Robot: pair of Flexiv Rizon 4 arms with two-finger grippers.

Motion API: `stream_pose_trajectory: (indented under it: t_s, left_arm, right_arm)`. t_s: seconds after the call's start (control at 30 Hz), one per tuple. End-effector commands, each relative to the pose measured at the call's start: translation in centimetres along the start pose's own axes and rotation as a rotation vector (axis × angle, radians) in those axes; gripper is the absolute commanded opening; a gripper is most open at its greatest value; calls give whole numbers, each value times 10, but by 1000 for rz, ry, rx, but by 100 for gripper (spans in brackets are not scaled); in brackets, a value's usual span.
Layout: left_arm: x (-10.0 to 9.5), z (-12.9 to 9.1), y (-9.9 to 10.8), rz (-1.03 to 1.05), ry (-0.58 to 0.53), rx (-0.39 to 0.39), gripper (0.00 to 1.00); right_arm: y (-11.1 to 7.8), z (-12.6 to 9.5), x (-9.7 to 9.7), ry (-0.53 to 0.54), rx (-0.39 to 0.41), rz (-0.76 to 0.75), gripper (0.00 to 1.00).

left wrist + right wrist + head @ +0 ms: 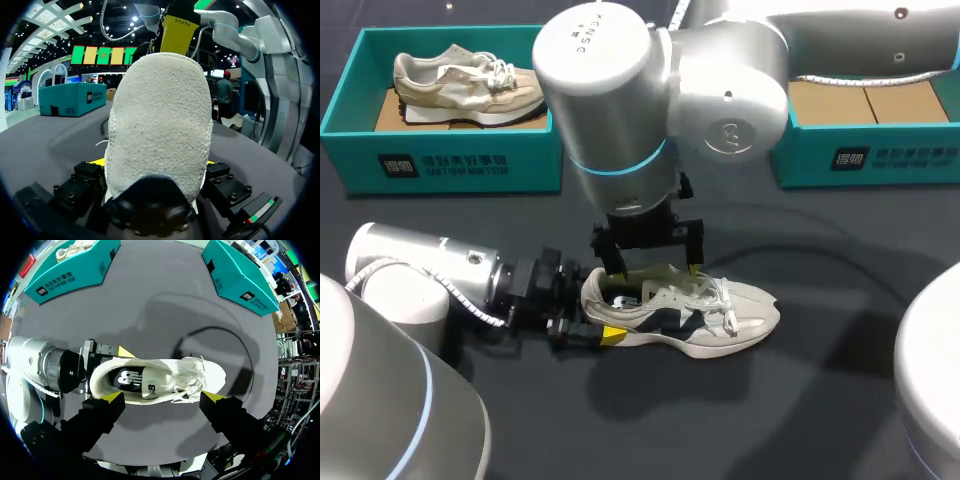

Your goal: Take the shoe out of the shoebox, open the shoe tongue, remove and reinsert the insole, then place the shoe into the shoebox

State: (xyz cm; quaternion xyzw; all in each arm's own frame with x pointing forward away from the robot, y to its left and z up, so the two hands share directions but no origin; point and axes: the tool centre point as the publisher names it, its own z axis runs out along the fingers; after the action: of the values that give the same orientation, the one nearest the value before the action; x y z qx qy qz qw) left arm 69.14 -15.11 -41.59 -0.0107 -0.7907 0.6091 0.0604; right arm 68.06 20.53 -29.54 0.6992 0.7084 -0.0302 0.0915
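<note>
2 shoeboxes, 2 shoes, 2 tools, all on a dark cloth counter (790, 420).

Far left corner: left shoebox (450, 165), teal card, rectangular, open top, dark print on the front wall. Inside is a brown card liner (385, 112) and the second shoe (465, 82), a beige/cream runner w/ white laces, on its sole, toe to the right.

Left arm (410, 270), silver w/ rounded joints, lies low from the left edge. Left tool (592, 318) is closed on the heel of the shoe (695, 318), one finger each side. Up close the heel fabric looks nubby, like towelling.

The shoe stands on its sole approx mid-counter, toe toward the right edge. Off-white upper, dark side patch, white laces, thick pale sole. Dark insole (132, 382) w/ white logo shows in the opening.

Right tool (165, 397) hangs over the shoe, fingers spread wide, gripping nothing.

Far right corner: right shoebox (880, 160), same teal w/ dark print, brown card panels (870, 100) inside.
</note>
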Motion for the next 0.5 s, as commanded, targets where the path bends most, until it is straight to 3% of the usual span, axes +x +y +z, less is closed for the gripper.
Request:
stream_pose_trajectory:
  t_s: [0.03, 0.5]
  left_arm:
    - [0, 0, 1, 0, -3, -1, 0]
    - [0, 0, 1, 0, -3, -1, 0]
  right_arm:
    - [-7, 9, 12, -211, -14, 48, 100]
    - [-7, 33, 12, -292, -15, 51, 100]
